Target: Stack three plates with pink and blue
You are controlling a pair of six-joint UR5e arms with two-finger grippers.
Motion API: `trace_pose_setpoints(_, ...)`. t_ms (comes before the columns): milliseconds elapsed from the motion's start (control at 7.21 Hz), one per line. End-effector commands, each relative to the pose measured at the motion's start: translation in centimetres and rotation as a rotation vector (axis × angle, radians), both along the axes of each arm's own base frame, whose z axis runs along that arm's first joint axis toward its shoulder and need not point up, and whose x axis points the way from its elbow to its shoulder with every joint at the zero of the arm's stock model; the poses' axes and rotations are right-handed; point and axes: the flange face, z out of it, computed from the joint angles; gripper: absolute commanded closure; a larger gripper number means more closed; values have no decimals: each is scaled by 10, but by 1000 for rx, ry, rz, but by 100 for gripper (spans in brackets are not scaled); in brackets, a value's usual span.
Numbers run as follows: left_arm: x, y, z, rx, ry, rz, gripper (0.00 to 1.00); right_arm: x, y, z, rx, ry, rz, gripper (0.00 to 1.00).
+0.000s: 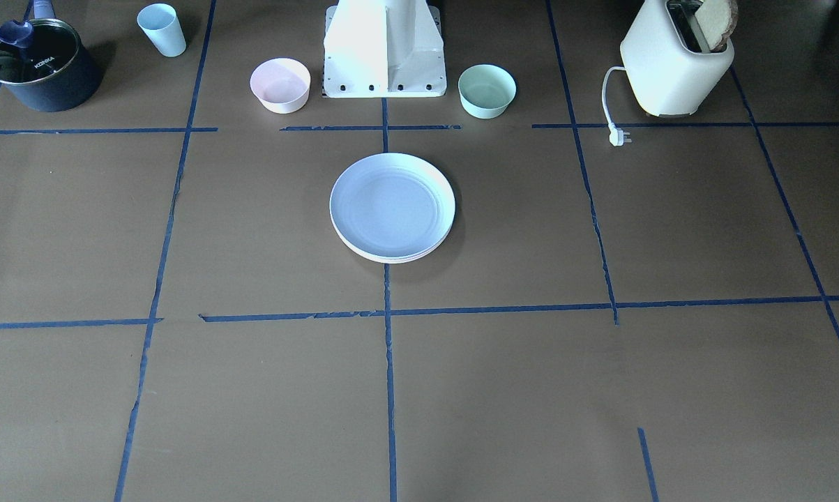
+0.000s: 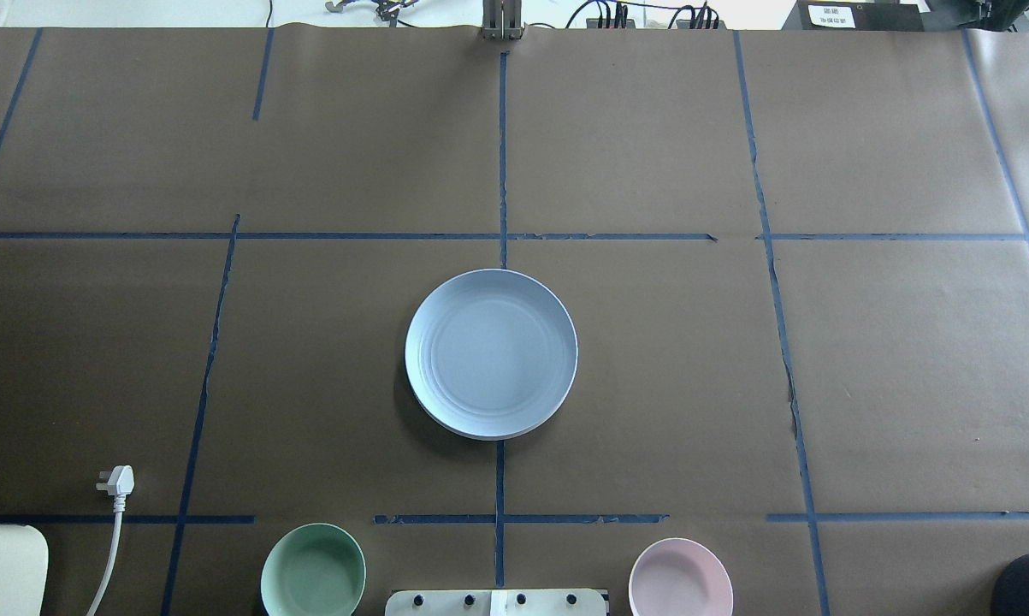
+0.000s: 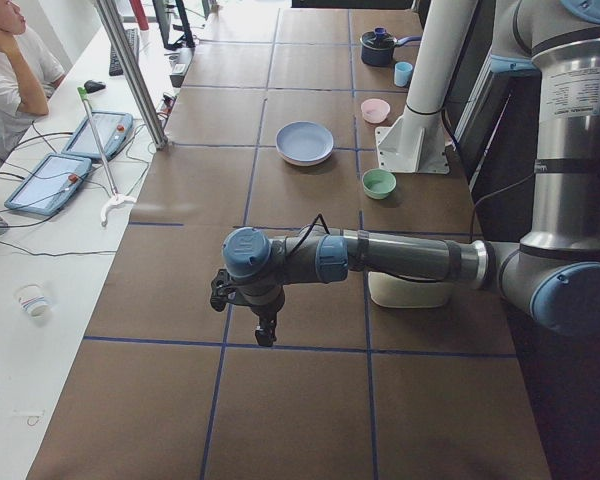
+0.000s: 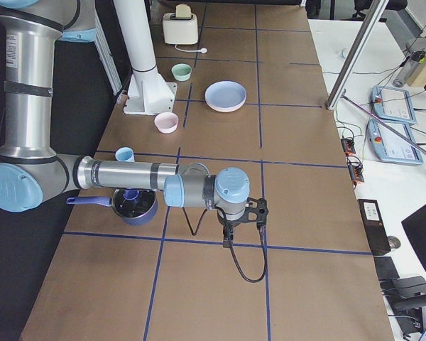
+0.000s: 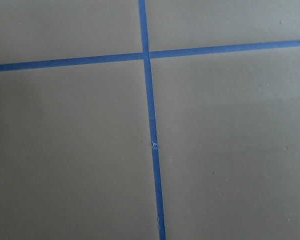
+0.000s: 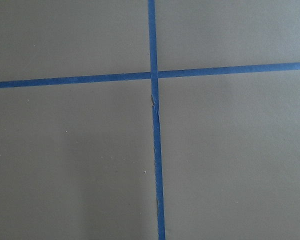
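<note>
The pale blue plate (image 1: pixel 391 206) lies on top of a stack at the table's middle, also in the overhead view (image 2: pixel 491 351). Pale rims of plates under it show at its edge (image 1: pixel 391 259); I cannot tell their colours, and the pink plate's face is hidden. My left gripper (image 3: pixel 265 338) hangs over the table far from the stack, seen only in the exterior left view. My right gripper (image 4: pixel 228 241) hangs likewise at the other end, seen only in the exterior right view. Both are open. Both wrist views show only brown paper and blue tape.
Near the robot base (image 1: pixel 384 63) stand a small pink bowl (image 1: pixel 280 85) and a mint-green bowl (image 1: pixel 487 90). A toaster (image 1: pixel 677 66) with its plug (image 1: pixel 619 137), a light-blue cup (image 1: pixel 162 29) and a dark pot (image 1: pixel 39 66) sit at the corners.
</note>
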Motion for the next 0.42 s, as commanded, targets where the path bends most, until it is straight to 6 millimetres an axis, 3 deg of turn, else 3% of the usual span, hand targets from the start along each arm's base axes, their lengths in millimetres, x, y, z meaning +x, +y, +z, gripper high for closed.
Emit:
trace_pose_setpoints(0, 0, 2, 6, 17, 0, -2, 0, 0, -1, -2, 5, -2, 1, 0)
trace_pose_setpoints(139, 0, -2, 3, 26, 0, -2, 0, 0, -1, -1, 5, -2, 0, 0)
trace_pose_setpoints(277, 0, -4, -14, 65, 2, 0, 0, 0, -1, -1, 5, -2, 0, 0)
